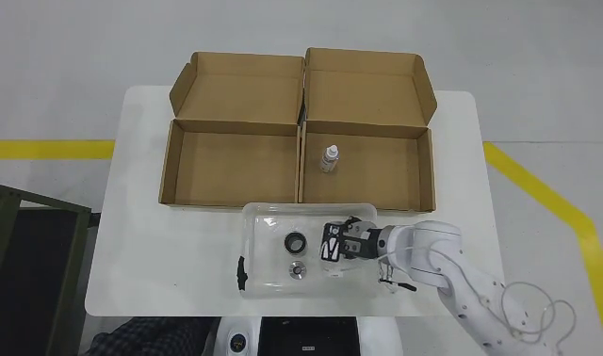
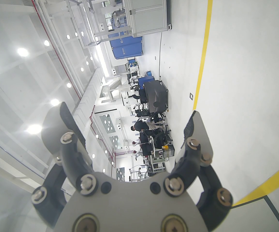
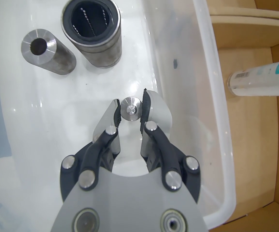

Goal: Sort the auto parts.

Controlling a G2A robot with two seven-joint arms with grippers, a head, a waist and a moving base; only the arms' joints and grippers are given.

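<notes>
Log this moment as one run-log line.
right pincer: shut on round metal part, in clear bin | left pincer: open, empty | also in bin: bearing, bushing

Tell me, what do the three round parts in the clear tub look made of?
The small part in the right gripper: polished metal, probably steel; its face gleams. The plain sleeve: dull grey metal, radial machining marks on its end. The bigger cylinder: brushed metal shell, with a matte black liner, perhaps plastic or rubber.
</notes>
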